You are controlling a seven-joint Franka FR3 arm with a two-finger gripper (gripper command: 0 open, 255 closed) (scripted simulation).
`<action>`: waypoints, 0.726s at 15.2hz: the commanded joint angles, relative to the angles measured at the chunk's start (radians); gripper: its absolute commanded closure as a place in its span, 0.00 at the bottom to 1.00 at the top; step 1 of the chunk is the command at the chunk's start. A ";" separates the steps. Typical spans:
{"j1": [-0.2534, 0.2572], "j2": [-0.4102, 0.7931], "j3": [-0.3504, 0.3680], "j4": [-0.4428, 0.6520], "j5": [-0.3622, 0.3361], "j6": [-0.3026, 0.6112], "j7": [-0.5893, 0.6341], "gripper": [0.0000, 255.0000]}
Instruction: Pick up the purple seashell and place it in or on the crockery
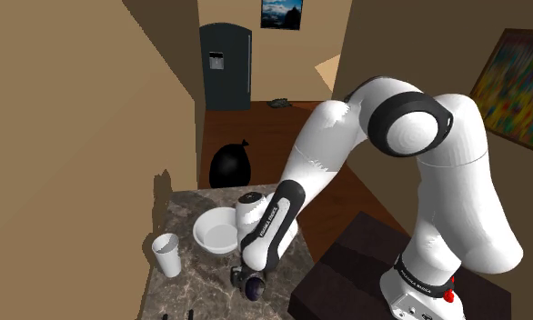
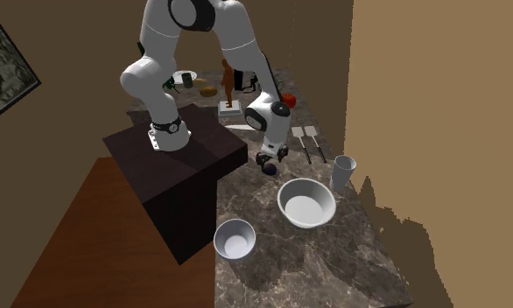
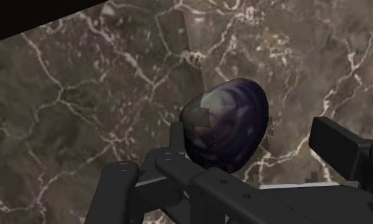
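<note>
Black fingers [image 3: 344, 149] of the end effector [image 3: 246, 130] stand apart in the wrist view, with the purple seashell [image 3: 226, 124] between them. One finger meets the shell's edge and a strip of marble shows between the shell and the other, so the end effector is open, not clamped. Whether the shell rests on the surface [image 3: 83, 95] cannot be told. In the shoulder view the arm points down near the surface's edge, shell at its tip, and the forearm covers part of the rim of a large white bowl [image 1: 216, 230]. A white cup [image 1: 167, 254] stands just beside that bowl. On the floor behind are a black rounded object [image 1: 230, 165] and a dark refrigerator [image 1: 226, 66]. The second exterior view gives the large bowl's whole rim, near the shell, and places the shell close to the dark stand [image 2: 189, 153]. It adds a smaller white bowl [image 2: 235, 239], two white-headed utensils [image 2: 309, 140] and a brown figurine [image 2: 228, 80].
</note>
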 commanded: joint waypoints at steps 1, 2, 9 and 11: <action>0.039 0.012 -0.031 0.010 -0.011 -0.045 0.080 0.00; 0.037 0.026 -0.026 0.014 -0.007 -0.035 0.076 0.00; 0.027 0.091 -0.004 0.032 0.013 0.013 0.061 0.00; 0.027 0.091 -0.004 0.032 0.013 0.013 0.061 0.00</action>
